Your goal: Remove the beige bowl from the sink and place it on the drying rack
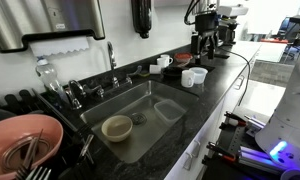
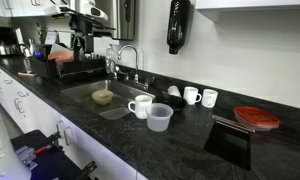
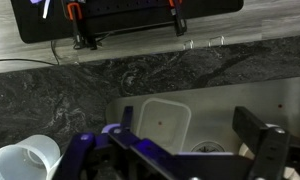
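Even indoor light, dull sheen on countertop (image 3: 50, 85) beyond the pincer (image 3: 175, 150), itself blurred, purple-tinted; all frames soft.

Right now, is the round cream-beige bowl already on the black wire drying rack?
No, the round cream-beige bowl sits inside the stainless-steel sink, on its floor.

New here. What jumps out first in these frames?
The beige bowl sits in the steel sink, near mid-frame in both exterior views. A larger salmon-pink bowl sits in the drying rack beside the sink. A round red item stands out on the black countertop, at the far end from the rack.
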Robot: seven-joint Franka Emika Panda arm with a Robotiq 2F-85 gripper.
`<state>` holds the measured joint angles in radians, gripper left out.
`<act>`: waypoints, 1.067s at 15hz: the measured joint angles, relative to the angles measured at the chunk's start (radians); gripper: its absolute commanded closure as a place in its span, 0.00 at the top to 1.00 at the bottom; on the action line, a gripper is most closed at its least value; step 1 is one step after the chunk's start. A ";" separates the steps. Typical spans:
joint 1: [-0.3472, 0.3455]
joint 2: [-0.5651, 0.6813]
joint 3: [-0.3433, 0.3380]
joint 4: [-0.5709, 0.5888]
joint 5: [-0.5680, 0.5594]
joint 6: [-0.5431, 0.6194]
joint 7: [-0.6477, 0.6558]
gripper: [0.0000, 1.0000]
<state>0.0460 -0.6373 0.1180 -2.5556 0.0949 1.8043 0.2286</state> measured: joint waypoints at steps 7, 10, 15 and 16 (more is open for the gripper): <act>0.050 0.154 0.084 0.092 -0.029 0.115 -0.001 1.00; 0.059 0.273 0.122 0.154 -0.096 0.168 0.005 1.00; 0.064 0.357 0.137 0.206 -0.141 0.184 0.009 1.00; 0.064 0.355 0.137 0.206 -0.141 0.184 0.009 1.00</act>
<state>0.1103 -0.2825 0.2549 -2.3494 -0.0461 1.9882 0.2380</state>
